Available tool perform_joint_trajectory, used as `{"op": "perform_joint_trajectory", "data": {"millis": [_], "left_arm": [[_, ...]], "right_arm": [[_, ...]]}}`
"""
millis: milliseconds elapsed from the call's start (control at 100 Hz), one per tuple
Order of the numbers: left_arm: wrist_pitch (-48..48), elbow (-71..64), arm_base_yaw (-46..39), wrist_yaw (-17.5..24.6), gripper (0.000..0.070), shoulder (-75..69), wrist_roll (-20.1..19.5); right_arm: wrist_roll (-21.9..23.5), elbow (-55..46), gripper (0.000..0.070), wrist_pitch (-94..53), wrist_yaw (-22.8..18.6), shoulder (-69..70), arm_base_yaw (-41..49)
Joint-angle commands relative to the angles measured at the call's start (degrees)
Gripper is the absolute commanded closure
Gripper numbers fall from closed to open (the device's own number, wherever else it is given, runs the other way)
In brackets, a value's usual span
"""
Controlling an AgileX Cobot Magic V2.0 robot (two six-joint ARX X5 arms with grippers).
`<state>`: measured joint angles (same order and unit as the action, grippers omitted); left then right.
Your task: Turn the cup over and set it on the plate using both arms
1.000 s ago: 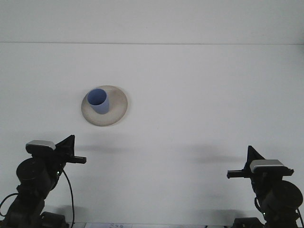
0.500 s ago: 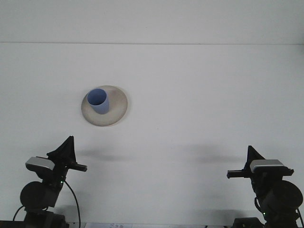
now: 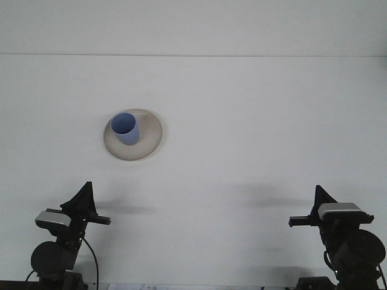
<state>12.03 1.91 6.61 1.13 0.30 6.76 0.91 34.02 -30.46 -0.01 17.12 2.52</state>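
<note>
Cup (image 3: 126,128) upright, mouth up, on plate (image 3: 150,138), left of table (image 3: 254,121) centre, nearer the far edge. Left arm folded low at near-left corner, left claw (image 3: 81,202) pointing up and away; right arm same at near-right corner, right claw (image 3: 315,205). Can't tell either claw's opening; neither holds anything.

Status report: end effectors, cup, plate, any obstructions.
Left end effector and right end effector low at near edge, holding nothing. Cup upright, mouth up, on plate. No obstructions visible.
</note>
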Motion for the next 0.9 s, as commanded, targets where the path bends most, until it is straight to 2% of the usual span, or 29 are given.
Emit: {"op": "perform_joint_trajectory", "data": {"millis": [0, 70, 890], "left_arm": [[0.9, -1.1, 0.0, -0.3, 0.0687, -0.1, -0.6], [0.9, -1.1, 0.0, -0.2, 0.0687, -0.1, 0.5], [0.9, -1.1, 0.0, -0.2, 0.0687, -0.1, 0.4]], "right_arm": [[0.6, 0.2, 0.07, 0.9, 0.0, 0.2, 0.0], [0.6, 0.2, 0.07, 0.9, 0.0, 0.2, 0.0], [0.5, -0.4, 0.07, 1.4, 0.2, -1.1, 0.0]]}}
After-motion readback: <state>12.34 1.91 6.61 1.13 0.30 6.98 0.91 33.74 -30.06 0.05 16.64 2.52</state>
